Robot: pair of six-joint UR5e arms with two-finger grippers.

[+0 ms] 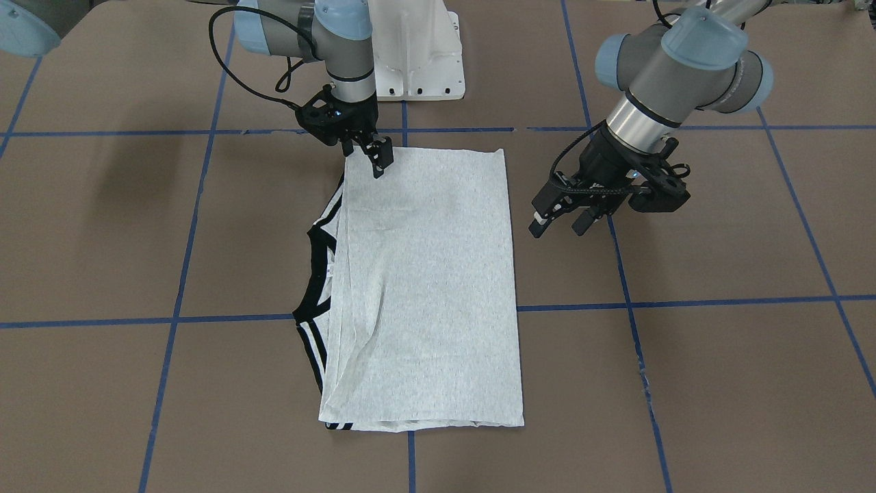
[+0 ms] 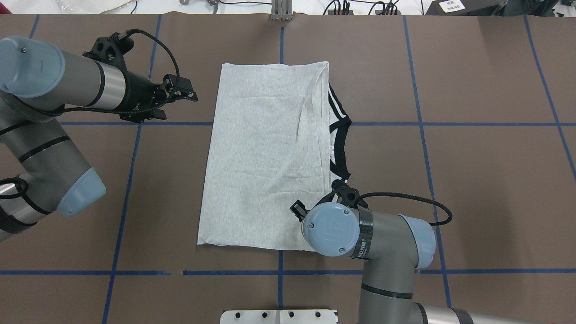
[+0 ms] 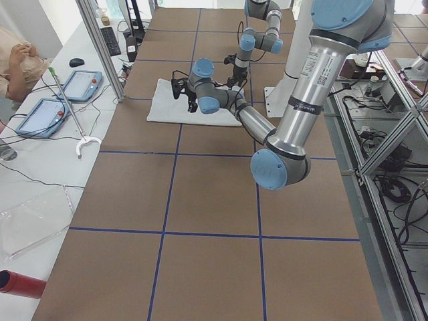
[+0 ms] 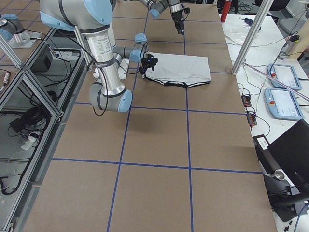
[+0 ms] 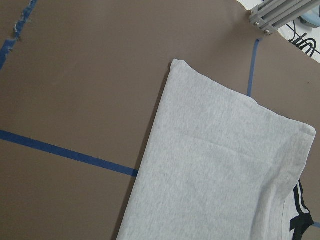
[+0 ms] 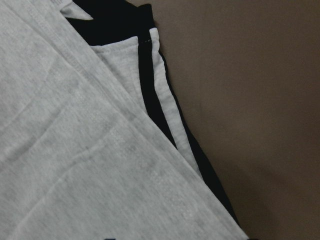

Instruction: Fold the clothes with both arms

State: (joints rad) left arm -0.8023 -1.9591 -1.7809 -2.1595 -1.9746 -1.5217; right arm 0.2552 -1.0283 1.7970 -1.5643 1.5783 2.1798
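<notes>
The grey T-shirt [image 2: 265, 153] lies folded flat in the middle of the table. Its black collar and striped shoulders [image 2: 338, 135] stick out from under the top layer on the robot's right side. My left gripper [image 1: 558, 226] hangs open above bare table, clear of the shirt's left edge. My right gripper [image 1: 380, 164] points down at the shirt's near right corner, with its tips at the cloth. From this angle I cannot tell whether its fingers are apart or pinch fabric. In the overhead view the right wrist [image 2: 330, 229] hides that gripper.
The brown table [image 2: 472, 180] carries a grid of blue tape lines. The white robot pedestal [image 1: 417, 48] stands at the table's near edge. A person sits at a side bench [image 3: 40, 127] with tablets, beyond the table's far edge.
</notes>
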